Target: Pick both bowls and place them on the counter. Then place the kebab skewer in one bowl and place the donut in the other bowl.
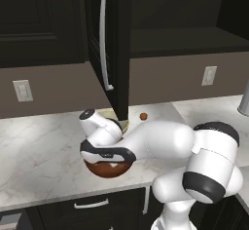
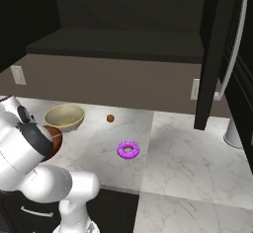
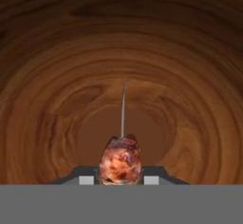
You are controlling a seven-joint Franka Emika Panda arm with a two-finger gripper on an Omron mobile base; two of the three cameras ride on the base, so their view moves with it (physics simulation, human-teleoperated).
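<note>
Two bowls near together on marble counter (image 2: 188, 163): brown bowl (image 1: 109, 168) under gripper (image 3: 121, 178) clamped on kebab skewer (image 3: 121, 159); cream bowl (image 2: 64, 117), brown ball (image 2: 110, 118), donut (image 2: 128, 150) beyond.

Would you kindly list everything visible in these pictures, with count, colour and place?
wooden bowl: 1, dark reddish-brown, on the counter under the arm.
cream bowl: 1, pale yellow, on the counter beside the wooden bowl.
kebab skewer: 1, metal with reddish-brown meat, held over the wooden bowl's inside.
donut: 1, purple-magenta, on the counter.
small ball: 1, brown, on the counter near the wall.
counter: 1, white marble.
cabinet doors: 2, dark, open above.
end effector: 1, dark tips, shut on the kebab skewer.
</note>
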